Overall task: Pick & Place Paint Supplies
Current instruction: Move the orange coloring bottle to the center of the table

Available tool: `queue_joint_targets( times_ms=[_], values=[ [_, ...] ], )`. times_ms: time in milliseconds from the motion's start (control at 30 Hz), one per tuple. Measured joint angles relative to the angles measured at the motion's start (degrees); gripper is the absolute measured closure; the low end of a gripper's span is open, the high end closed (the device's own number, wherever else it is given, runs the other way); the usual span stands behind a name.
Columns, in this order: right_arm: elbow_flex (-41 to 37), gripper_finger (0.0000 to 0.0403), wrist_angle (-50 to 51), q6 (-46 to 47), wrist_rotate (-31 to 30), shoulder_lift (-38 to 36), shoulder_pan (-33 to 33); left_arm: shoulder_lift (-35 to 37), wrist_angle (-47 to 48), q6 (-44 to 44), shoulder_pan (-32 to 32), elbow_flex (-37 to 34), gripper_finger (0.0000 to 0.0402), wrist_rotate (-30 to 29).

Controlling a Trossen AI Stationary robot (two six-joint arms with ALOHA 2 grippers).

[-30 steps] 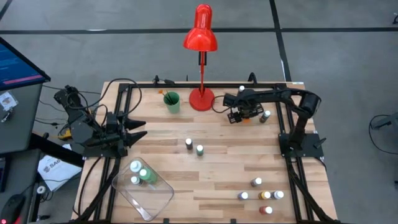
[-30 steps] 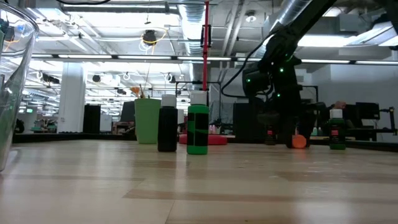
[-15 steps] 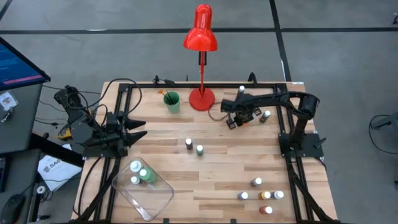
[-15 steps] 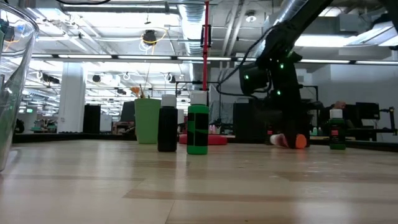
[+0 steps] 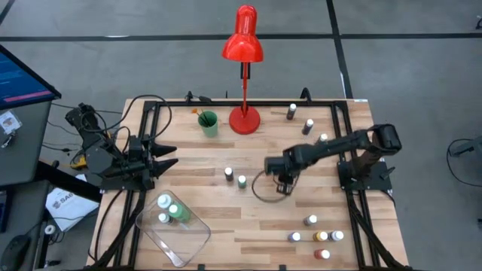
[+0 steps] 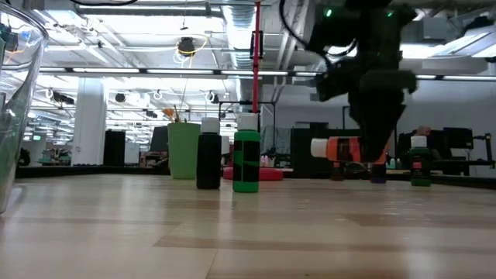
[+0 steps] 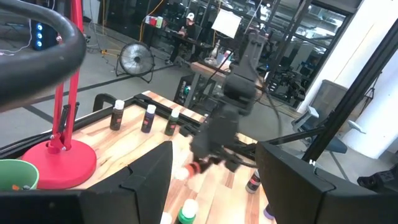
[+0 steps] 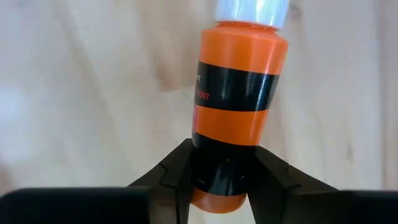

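Right gripper (image 8: 217,180) pinches a cylindrical orange bottle (image 8: 239,106), glossy plastic, white cap, black label band with unreadable writing, held sideways above mid-table wood planks (image 5: 226,211). Left gripper (image 5: 167,154), jaws wide and empty, waits at left edge.

A robotics lab in a large open industrial hall. A pale wooden plank worktop (image 5: 226,203) sits on a black metal frame (image 5: 147,113) above grey concrete floor (image 5: 113,53). Beyond its far edge run exposed ceiling ducts (image 6: 139,9), strip lights, a standing fan (image 7: 135,60), and benches where a seated person (image 7: 188,25) works.
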State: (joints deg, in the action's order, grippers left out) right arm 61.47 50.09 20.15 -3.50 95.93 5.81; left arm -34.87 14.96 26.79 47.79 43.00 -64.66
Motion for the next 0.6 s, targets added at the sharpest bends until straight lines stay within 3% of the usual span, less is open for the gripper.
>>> queue_joint_targets(
  times_ms=[200, 600],
  values=[
    [3.1, 0.0293, -2.2, -2.0, -0.1, 3.2, 5.5, 0.0, 0.0, 0.0, 0.0, 0.0, 0.0179, 0.0],
    [19.4, 0.0289, 2.3, -12.7, 0.6, 17.9, 9.6, -0.1, 0.0, 0.4, 0.0, 0.0, 0.0179, 0.0]
  ],
)
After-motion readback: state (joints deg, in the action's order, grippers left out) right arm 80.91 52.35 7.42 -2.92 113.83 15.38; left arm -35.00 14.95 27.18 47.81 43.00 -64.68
